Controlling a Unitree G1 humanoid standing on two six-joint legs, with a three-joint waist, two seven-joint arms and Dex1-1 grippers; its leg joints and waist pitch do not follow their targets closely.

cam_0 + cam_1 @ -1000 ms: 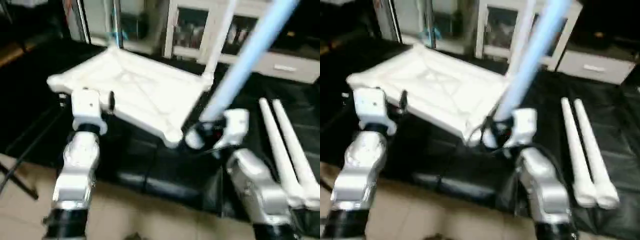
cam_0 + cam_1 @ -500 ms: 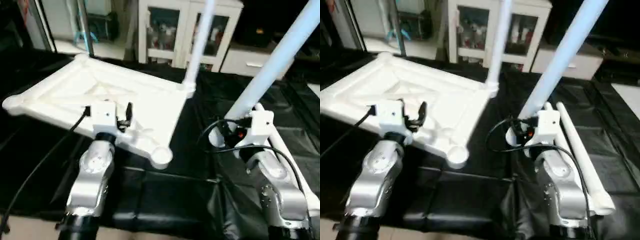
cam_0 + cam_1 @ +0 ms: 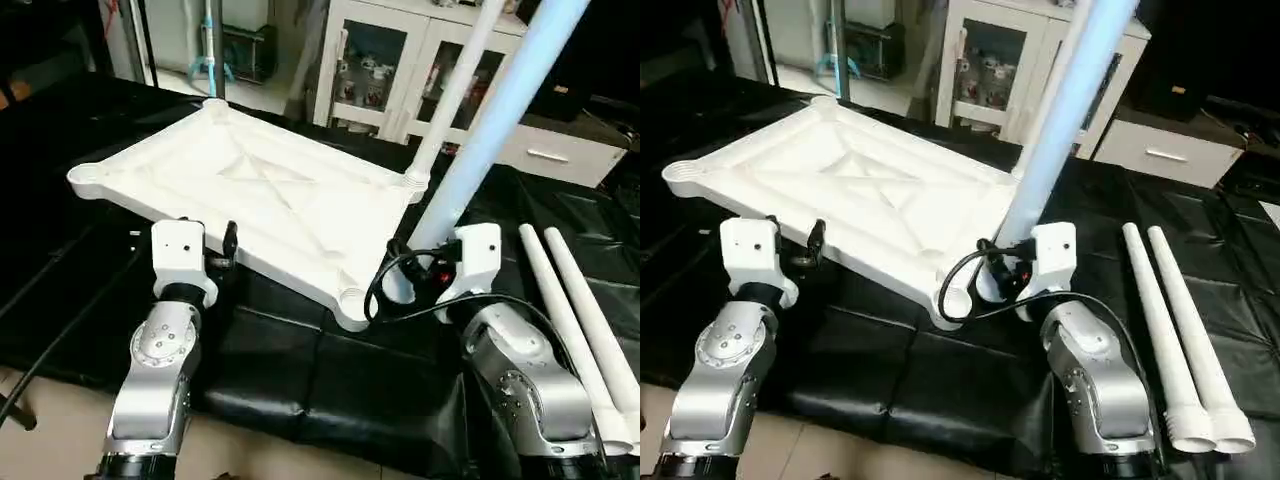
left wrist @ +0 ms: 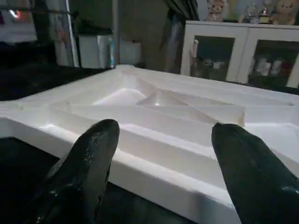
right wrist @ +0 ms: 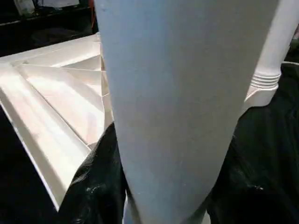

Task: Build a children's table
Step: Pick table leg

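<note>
- The tabletop lies upside down on the black-covered surface, ribbed X-braced underside up, filling the head view from about 9 o'clock to the centre.
- One leg already stands in the far corner socket, at roughly 3 o'clock from the slab's middle.
- The right tool is clamped on a second leg, held near its lower end; the shaft leans up and away toward 1 o'clock. Its foot hangs just beside the near corner socket, not yet in it.
- Two spare legs lie side by side on the surface at 3 o'clock, well apart from the tabletop.
- The left tool stands apart, holding nothing, its fingers just off the near rim of the tabletop.
- Handling, as a judgement: the legs look like hollow plastic tubes, light and stiff but smooth, so a long one gripped low will tend to swing and may slip or twist between the pads. A hold close to the end that enters the socket gives the best control of aim.
- The tabletop looks light and rigid, so it may slide on the cover when a leg is pushed in. The raised rim near the socket looks like the place for the left tool to steady it.
</note>
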